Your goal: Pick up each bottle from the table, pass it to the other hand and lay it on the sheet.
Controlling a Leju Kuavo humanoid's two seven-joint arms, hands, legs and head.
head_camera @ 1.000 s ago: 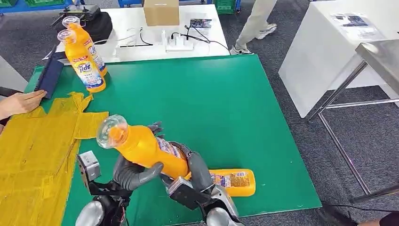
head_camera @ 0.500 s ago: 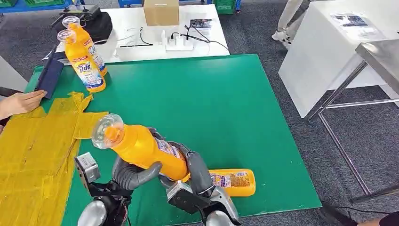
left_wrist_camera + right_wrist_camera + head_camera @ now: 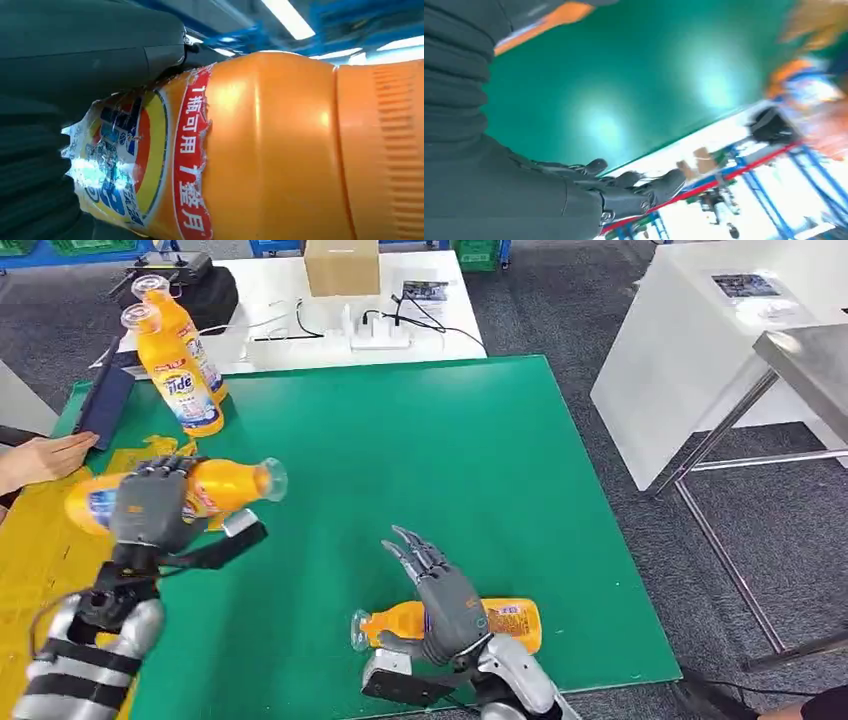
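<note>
The left hand [image 3: 150, 505] grips the orange bottle [image 3: 215, 485] round its rigid, slick-looking body over the yellow sheet [image 3: 60, 590]; the right hand [image 3: 445, 595] hangs spread, holding nothing.

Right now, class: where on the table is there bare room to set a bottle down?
Free: the green mat between the standing bottles and right hand. Crowded: the yellow sheet, under the left hand holding a bottle.

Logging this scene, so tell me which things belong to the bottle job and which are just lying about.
Job: held bottle in left hand; lying bottle under right hand; two upright bottles; yellow sheet.

Lying about: cardboard box; power strip; black bag.
</note>
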